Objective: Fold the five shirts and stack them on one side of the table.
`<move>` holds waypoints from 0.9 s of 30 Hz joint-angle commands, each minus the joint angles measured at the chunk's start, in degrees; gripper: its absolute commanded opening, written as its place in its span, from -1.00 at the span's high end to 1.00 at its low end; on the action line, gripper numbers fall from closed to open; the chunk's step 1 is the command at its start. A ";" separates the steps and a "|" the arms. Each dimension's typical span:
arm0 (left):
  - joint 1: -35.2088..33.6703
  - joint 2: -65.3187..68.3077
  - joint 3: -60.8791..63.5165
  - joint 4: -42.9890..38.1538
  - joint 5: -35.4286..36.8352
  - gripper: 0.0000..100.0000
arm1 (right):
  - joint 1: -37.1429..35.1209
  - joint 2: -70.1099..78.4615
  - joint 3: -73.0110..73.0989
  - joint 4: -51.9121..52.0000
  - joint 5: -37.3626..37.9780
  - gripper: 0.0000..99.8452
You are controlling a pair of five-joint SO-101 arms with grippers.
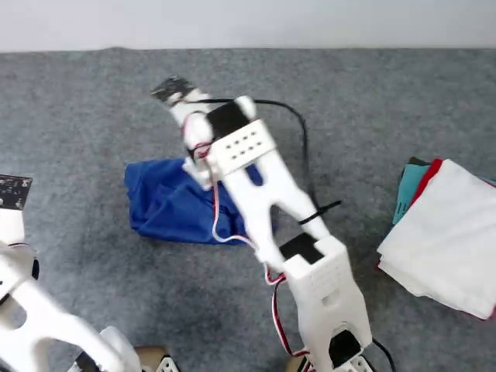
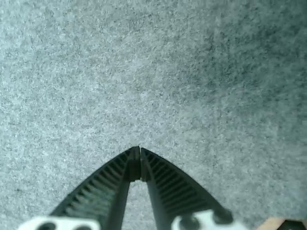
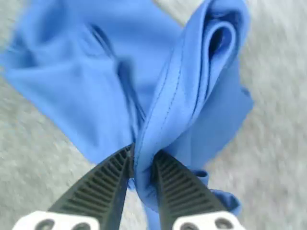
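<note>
One grey fuzzy table (image 1: 77,101), pale strip (image 1: 232,23) beyond it

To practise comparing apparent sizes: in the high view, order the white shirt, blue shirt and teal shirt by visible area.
1. white shirt, though cut off by the frame edge
2. blue shirt, partly hidden under the right arm
3. teal shirt, only a sliver showing

The crumpled blue fabric shirt (image 1: 167,203) is showing one plain colour; the speckled grey felt surface (image 1: 77,108) is lying under it; the folded cloth stack (image 1: 453,232) is showing white, red and teal.
</note>
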 commanded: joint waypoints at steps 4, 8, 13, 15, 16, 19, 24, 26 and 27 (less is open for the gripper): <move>0.53 -1.58 -1.63 0.26 1.23 0.99 | -6.02 3.82 -3.43 -7.78 4.48 0.98; 0.53 -1.85 0.92 -0.79 1.23 0.99 | -7.69 6.20 -3.43 -11.74 4.57 0.98; 0.18 -2.02 3.82 -2.46 1.23 0.99 | -8.57 8.04 -3.43 -14.29 4.57 0.97; 0.26 -2.02 4.00 -2.46 1.23 0.99 | -8.84 8.57 -3.43 -15.08 4.57 0.88; 0.35 -2.02 4.00 -2.46 1.23 0.99 | -9.27 8.57 -3.43 -15.25 4.57 0.80; 0.44 -2.02 4.00 -2.55 1.23 0.99 | -11.47 8.04 -4.31 -17.45 4.13 0.55; 0.53 -2.02 3.91 -2.55 1.23 0.99 | -15.43 7.69 -13.98 -17.19 4.48 0.57; 0.44 -2.02 3.91 -2.46 1.23 0.99 | -14.99 7.52 -17.49 -15.16 4.66 0.62; 0.35 -2.02 3.82 -2.46 1.23 0.99 | -14.02 7.60 -18.99 -13.58 4.66 0.65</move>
